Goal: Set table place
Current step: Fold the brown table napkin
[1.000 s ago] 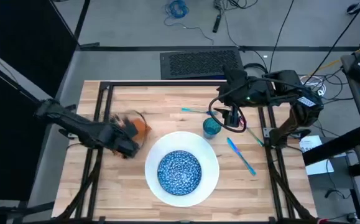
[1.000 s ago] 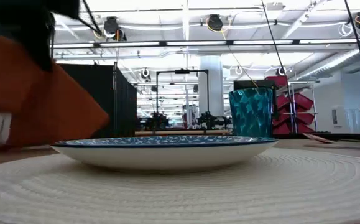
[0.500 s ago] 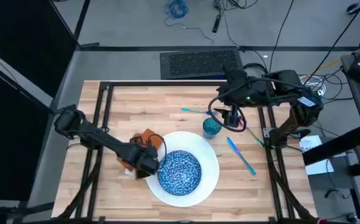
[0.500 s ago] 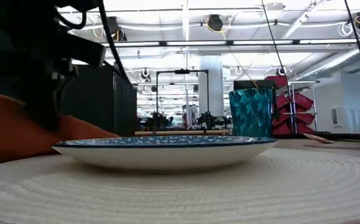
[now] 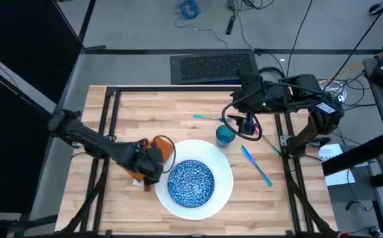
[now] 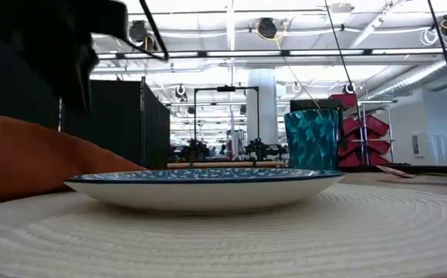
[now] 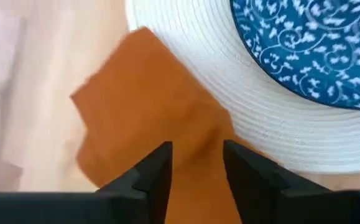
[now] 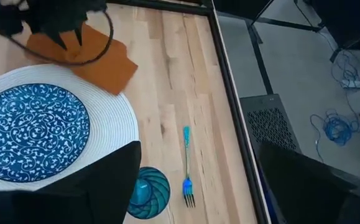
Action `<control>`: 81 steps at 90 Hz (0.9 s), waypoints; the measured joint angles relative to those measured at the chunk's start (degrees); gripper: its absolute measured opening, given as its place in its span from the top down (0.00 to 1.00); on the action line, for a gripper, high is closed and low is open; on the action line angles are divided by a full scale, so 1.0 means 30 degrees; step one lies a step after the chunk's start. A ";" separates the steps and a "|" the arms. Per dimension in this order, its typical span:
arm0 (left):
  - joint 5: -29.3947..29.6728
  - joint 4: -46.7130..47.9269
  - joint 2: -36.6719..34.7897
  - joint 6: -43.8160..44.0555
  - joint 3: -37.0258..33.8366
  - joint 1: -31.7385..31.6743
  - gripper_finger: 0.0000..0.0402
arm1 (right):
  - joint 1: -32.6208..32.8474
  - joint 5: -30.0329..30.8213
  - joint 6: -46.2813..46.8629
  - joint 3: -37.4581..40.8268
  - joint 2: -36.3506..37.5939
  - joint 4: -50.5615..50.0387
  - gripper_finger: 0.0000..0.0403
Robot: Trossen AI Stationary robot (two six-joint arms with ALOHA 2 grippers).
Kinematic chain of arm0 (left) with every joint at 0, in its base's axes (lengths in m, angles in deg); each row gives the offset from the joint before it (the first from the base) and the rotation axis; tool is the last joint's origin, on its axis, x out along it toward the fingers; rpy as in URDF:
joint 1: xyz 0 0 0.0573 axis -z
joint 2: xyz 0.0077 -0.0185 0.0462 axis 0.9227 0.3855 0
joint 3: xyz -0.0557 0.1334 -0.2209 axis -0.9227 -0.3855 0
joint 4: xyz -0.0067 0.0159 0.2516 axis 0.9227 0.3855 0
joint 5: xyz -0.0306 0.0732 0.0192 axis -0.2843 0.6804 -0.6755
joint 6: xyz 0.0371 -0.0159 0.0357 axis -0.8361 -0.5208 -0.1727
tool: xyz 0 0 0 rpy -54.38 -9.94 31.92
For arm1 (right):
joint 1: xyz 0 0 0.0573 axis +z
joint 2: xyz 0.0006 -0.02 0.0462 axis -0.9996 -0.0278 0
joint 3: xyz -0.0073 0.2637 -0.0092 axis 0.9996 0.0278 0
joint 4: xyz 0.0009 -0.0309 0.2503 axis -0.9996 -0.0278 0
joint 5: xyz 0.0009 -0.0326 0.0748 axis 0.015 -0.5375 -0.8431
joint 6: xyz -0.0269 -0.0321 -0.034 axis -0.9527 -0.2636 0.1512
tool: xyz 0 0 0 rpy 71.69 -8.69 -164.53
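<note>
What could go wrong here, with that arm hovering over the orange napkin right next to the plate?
The napkin lies crumpled with one edge apparently tucked against the white placemat, so it may end up untidy rather than flat. The left gripper hangs open just above it; a careless move might drag the cloth or nudge the placemat and the blue plate. The right gripper waits close to the teal cup and could knock it.
</note>
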 joint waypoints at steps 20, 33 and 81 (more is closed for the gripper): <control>0.1569 0.1018 -0.2275 0.1136 0.0058 0.0023 0.68 | -0.0274 0.0075 0.0014 0.0000 0.0077 -0.0002 0.22; 0.2309 0.1120 -0.2693 0.2294 -0.0886 0.0496 0.68 | -0.0256 -0.0005 0.0275 0.0000 0.0561 -0.0002 0.22; 0.0447 -0.2807 0.0791 0.4300 -0.4247 0.1992 0.68 | 0.0051 -0.0117 0.2694 0.0000 0.3167 -0.0002 0.22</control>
